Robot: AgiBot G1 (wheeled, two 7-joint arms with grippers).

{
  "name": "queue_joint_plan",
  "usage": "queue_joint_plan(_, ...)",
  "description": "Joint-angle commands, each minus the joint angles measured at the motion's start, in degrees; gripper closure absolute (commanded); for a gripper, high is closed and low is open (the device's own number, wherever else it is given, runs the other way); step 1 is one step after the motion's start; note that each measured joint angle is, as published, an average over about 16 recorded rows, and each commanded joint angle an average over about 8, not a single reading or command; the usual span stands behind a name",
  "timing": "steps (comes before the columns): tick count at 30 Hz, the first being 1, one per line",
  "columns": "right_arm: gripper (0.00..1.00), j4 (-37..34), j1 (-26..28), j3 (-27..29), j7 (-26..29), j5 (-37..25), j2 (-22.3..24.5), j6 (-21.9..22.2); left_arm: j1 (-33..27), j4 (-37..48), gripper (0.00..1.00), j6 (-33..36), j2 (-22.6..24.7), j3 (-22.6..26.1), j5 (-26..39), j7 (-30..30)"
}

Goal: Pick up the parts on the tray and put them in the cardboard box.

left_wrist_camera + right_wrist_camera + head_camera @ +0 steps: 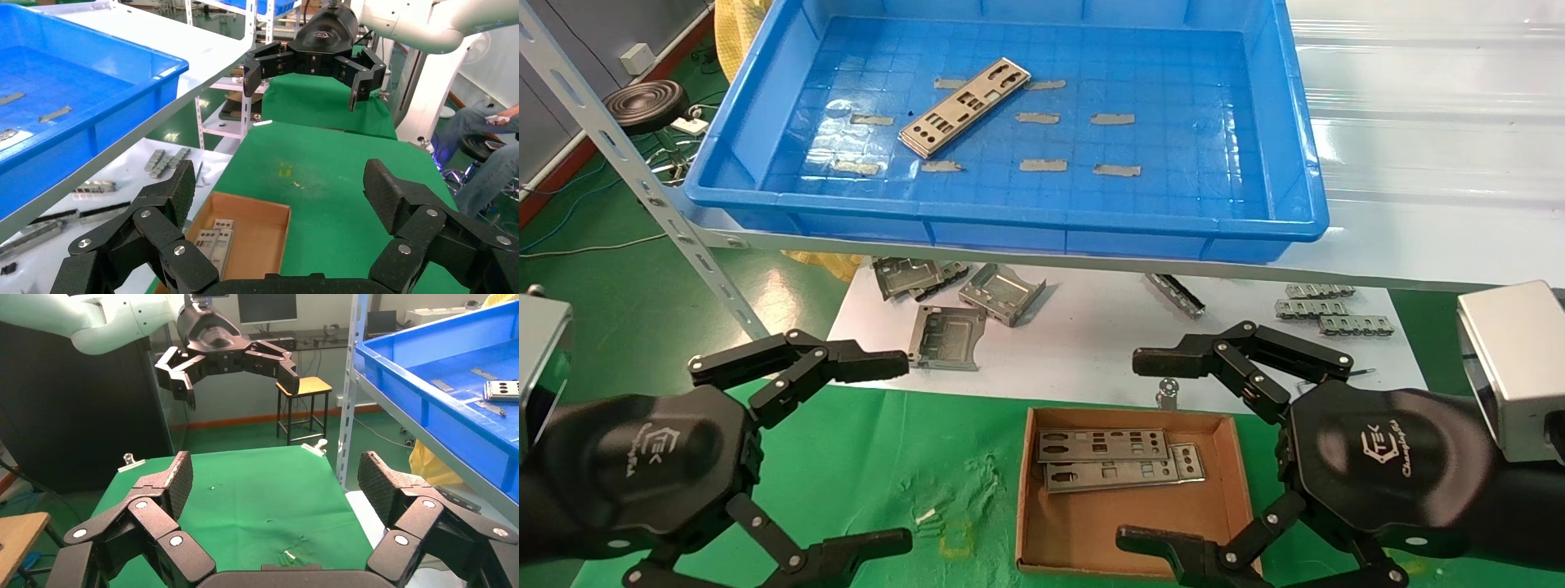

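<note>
One silver-grey plate (964, 106) lies at an angle on the floor of the blue tray (1009, 237), left of its middle; an end of it shows in the right wrist view (503, 390). Two plates (1115, 459) lie in the cardboard box (1132, 523) on the green mat, also seen in the left wrist view (214, 242). My left gripper (891, 449) is open and empty, low at the left, left of the box. My right gripper (1148, 449) is open and empty, over the box's right part.
Bent metal brackets (964, 306) and small toothed strips (1328, 310) lie on the white sheet below the tray's shelf. A slanted metal rack post (641, 180) stands at the left. Grey tape strips (1042, 163) are stuck to the tray floor.
</note>
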Motion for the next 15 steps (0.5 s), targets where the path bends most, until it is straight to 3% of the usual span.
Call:
queue_joint_plan(1,0.00,0.0,0.0,0.0,0.0,0.0,0.0,0.0,0.0,0.0,0.00,0.0,0.0,0.0,0.0,0.0)
queue_joint_plan(15,0.00,0.0,0.0,0.0,0.0,0.0,0.0,0.0,0.0,0.0,0.00,0.0,0.0,0.0,0.0,0.0)
